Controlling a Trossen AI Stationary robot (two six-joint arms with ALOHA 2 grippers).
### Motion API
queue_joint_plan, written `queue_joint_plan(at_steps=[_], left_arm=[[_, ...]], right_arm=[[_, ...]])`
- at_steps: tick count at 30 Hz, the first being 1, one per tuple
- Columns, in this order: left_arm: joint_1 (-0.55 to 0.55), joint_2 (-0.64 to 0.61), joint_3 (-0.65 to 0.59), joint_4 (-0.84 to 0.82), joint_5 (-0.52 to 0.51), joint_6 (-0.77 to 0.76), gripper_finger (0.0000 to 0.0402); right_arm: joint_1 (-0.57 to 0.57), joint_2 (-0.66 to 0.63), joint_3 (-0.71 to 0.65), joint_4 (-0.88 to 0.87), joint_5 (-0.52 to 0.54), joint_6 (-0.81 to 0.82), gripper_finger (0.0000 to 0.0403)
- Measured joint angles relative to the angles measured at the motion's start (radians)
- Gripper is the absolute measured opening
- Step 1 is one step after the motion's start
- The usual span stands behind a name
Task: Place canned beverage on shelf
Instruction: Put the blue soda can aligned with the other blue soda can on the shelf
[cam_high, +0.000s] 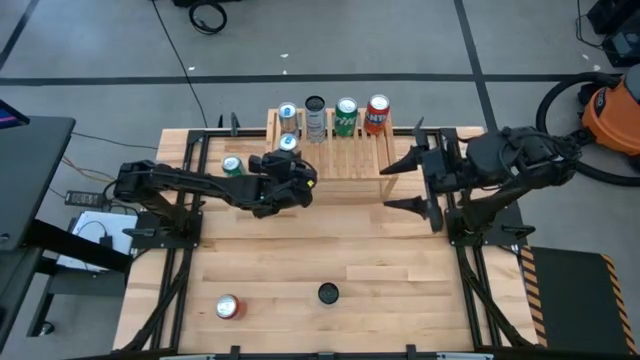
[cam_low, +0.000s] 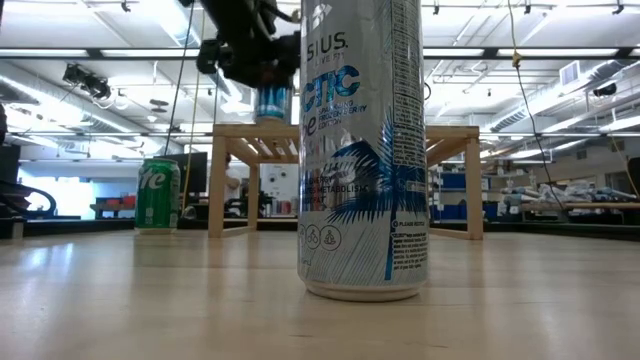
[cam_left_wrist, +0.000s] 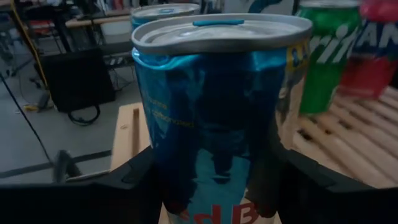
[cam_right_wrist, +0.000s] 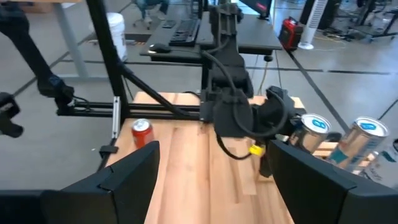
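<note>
The left end effector pinches a blue aluminium beverage can between its dark fingers, holding it upright over the left front part of the low light-wood slatted shelf. Four more cans stand along the back of that shelf: a blue one, a tall silver one, a green one and a red one. The right end effector waits with fingers spread beside the shelf's right end, above the pale wooden desk.

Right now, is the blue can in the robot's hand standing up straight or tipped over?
Straight up. The blue can sits upright between the left gripper's fingers, silver top level and facing up, over the shelf.
</note>
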Motion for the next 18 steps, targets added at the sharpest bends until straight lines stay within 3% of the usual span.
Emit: queue_joint_plan(at_steps=[18], left_arm=[[0.035,0.016,0.000,-0.057,-0.024,-0.046,0.0240]], right_arm=[[0.057,0.000,0.000,0.000,-0.001,0.000,0.0307]])
